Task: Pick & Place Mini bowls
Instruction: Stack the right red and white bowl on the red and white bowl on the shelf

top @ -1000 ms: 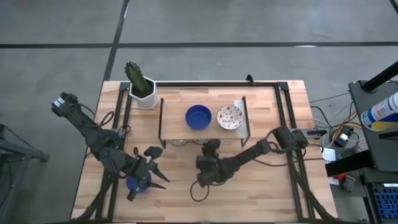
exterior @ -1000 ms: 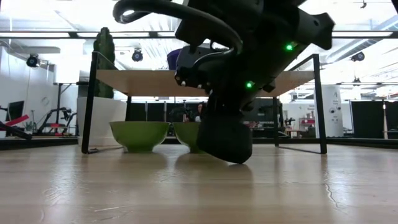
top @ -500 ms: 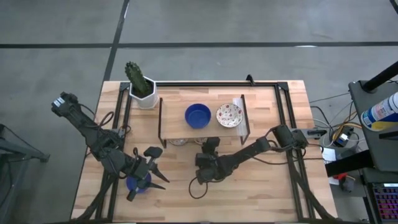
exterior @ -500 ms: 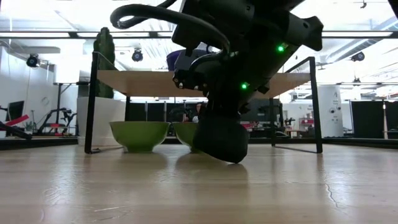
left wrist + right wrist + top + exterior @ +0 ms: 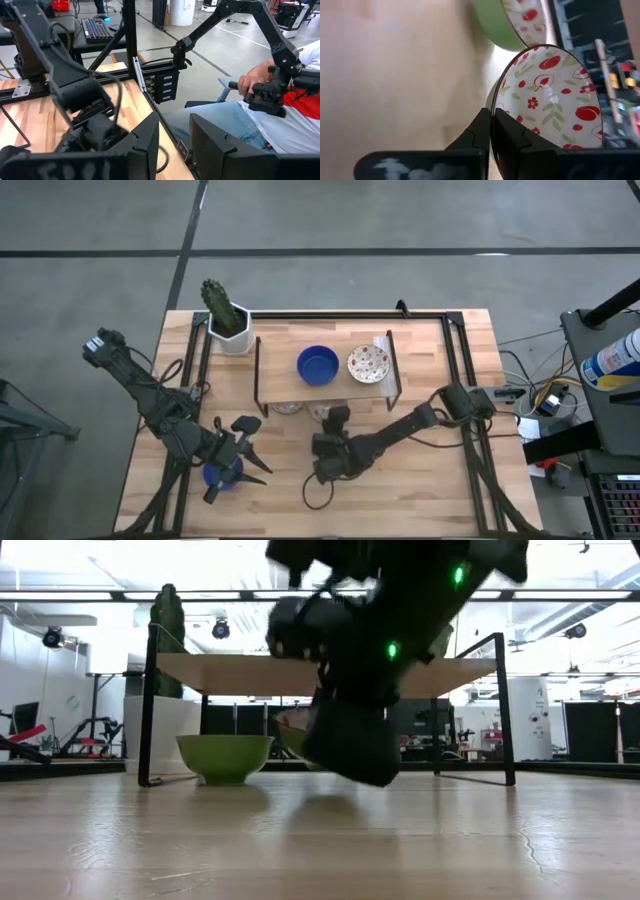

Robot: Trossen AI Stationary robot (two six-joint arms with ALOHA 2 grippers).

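Note:
A low wooden shelf carries a deep blue mini bowl and a white, red-flowered one. Under it a green-sided bowl rests on the table by its base. My right gripper reaches in from the near side, shut on a second flowered bowl with a green outside, which also shows in the low view. My left gripper stands open at the near left over another blue bowl on the table. It does not touch that bowl. My right gripper pinches the flowered bowl's rim, one finger on the green outer wall and one on the patterned inside. The fingers come from the table's near side, pointing toward the shelf. The bowl stands tipped on edge, lifted off the table.
A cactus in a white hexagonal pot stands at the far left corner. The shelf's black legs and top close in the space around my right gripper. A person sits beyond the table's edge in the left wrist view.
My right gripper has shut on the flowered bowl's rim and drawn back a little toward the near edge. The bowl, which sat on the table under the shelf, now stands lifted and tipped.

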